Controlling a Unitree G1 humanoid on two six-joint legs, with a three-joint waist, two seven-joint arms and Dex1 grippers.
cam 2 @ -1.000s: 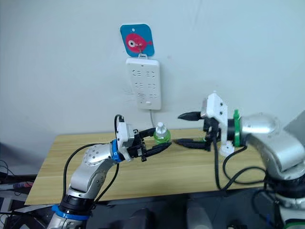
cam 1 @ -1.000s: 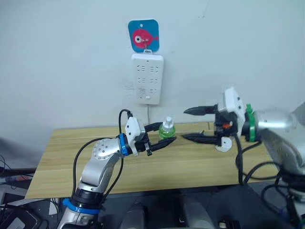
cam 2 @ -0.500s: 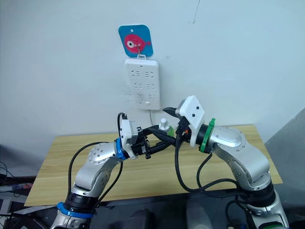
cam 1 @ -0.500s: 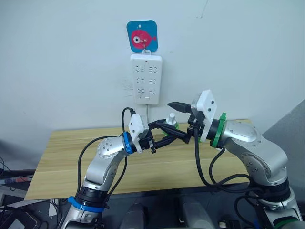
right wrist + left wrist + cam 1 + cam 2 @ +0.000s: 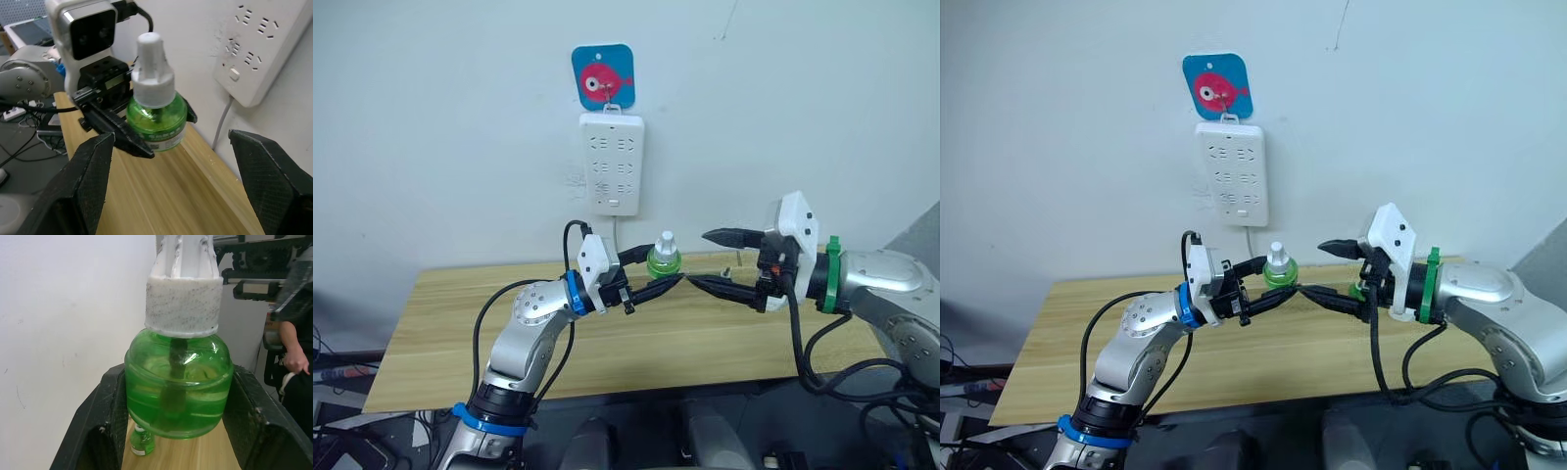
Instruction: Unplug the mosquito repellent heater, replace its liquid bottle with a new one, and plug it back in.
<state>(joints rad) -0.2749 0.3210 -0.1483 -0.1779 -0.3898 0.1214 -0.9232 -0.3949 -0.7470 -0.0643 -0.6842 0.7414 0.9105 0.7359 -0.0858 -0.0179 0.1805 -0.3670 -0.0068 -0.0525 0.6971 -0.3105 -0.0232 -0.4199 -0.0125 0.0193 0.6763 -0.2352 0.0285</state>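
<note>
Bottle (image 5: 664, 260) gripped upright in left hand (image 5: 651, 275), apparently above table (image 5: 440, 323).

Left pincer (image 5: 649, 274) clamped (fingers level), right pincer (image 5: 713, 260) spread, tips facing.

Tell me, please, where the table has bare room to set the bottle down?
The table lies bare from its left edge to the left gripper. Crowded: mid-table, where that gripper holds the green bottle facing the right gripper.

Silver arms, blue left wrist ring, green right ring, black cables, white camera housings
</note>
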